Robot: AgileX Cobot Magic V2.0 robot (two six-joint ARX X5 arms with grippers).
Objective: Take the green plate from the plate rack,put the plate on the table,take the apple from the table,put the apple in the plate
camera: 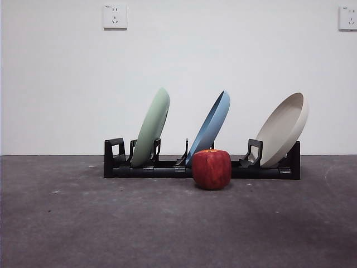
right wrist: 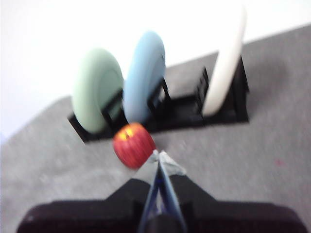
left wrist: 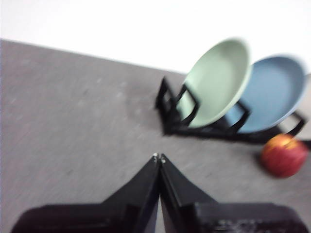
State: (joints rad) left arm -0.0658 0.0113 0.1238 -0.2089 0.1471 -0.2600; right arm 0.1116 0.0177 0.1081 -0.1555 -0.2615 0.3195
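The green plate [camera: 152, 129] leans in the left slot of the black plate rack [camera: 167, 169]. It also shows in the left wrist view [left wrist: 216, 82] and the right wrist view [right wrist: 95, 90]. The dark red apple [camera: 212, 168] sits on the table [camera: 111, 223] just in front of the rack's middle. My left gripper [left wrist: 159, 157] is shut and empty, above the table well short of the rack. My right gripper [right wrist: 158, 156] is shut and empty, its tips well short of the apple [right wrist: 133, 144]. Neither gripper shows in the front view.
A blue plate [camera: 212, 124] leans in the rack's middle slot and a beige plate [camera: 284, 128] in its right slot. A white wall with two sockets [camera: 115, 17] stands behind the rack.
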